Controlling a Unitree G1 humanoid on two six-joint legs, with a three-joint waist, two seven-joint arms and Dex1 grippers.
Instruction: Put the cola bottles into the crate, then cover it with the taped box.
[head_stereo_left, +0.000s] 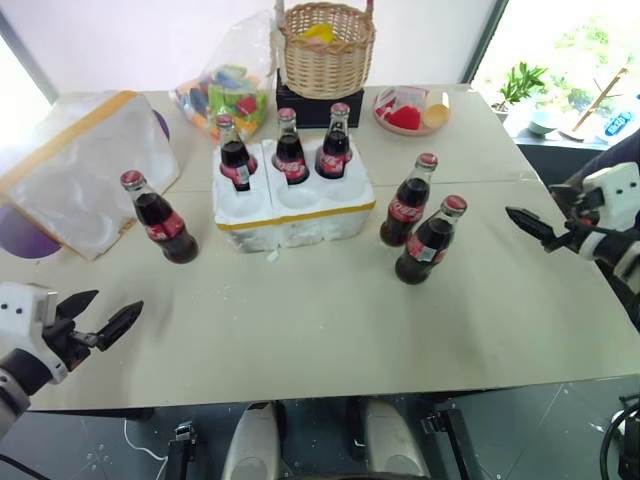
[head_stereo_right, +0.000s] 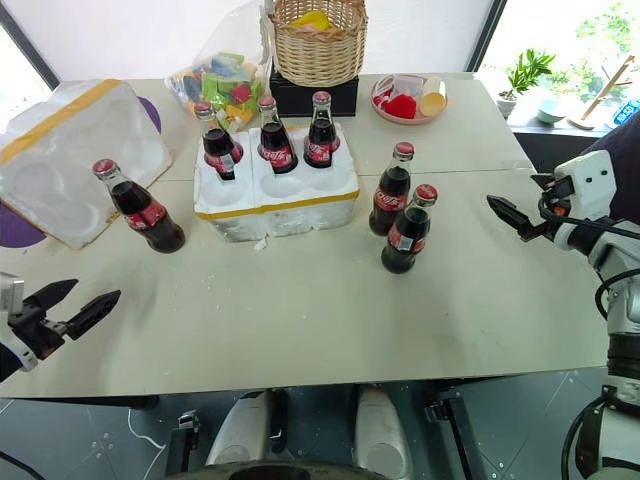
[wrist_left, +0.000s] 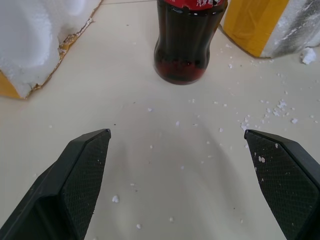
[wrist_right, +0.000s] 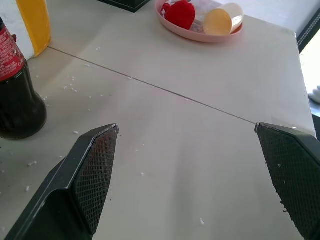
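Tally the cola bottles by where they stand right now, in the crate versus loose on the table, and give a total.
Cola bottles in the crate, back row: 3
Cola bottles loose on the table: 3, namely 1 left of the crate and 2 right of it
Total: 6

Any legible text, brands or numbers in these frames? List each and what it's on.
Cola bottles: red labels with white script, too small and blurred to read.
Bottle ahead of the left gripper: a strip of white characters at the label's lower edge, cut off, unreadable.
Crate, taped box: no text.
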